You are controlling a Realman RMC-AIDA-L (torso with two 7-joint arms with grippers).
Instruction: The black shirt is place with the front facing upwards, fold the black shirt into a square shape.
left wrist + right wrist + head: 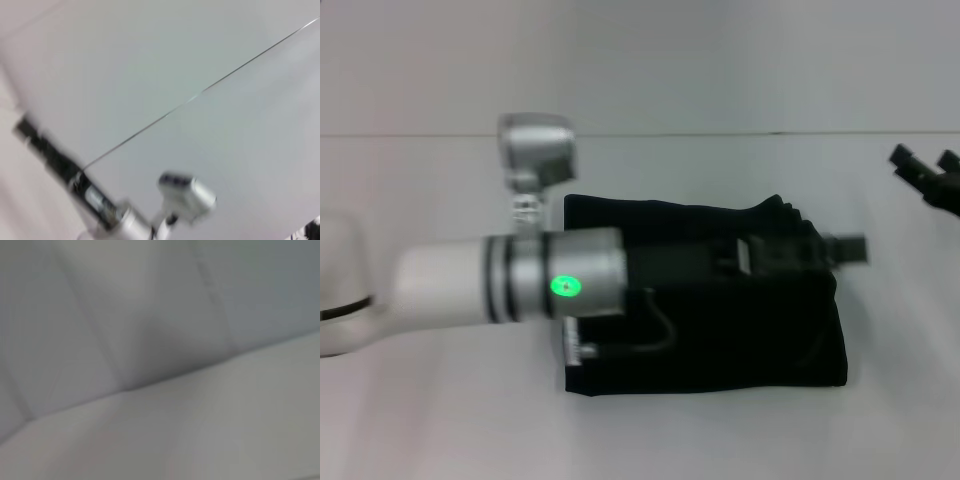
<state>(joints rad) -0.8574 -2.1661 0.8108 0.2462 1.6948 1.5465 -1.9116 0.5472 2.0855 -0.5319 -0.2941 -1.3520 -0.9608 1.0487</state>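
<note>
The black shirt (720,330) lies folded into a near-rectangular pad on the white table (440,420), in front of the robot. The left gripper (820,248) reaches across it to its right edge, where fabric bunches; whether its jaws are clenched cannot be told. The right gripper (927,172) hangs well apart to the right, jaws spread. Judged a late fold; next, flatten that bunched edge square.

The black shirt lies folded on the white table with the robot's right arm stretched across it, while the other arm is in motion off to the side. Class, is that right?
Not quite: the arm stretched across the black shirt is the left arm, as the head view shows. Its left end effector reaches the shirt's far edge. The right end effector is in motion off to the side.
</note>
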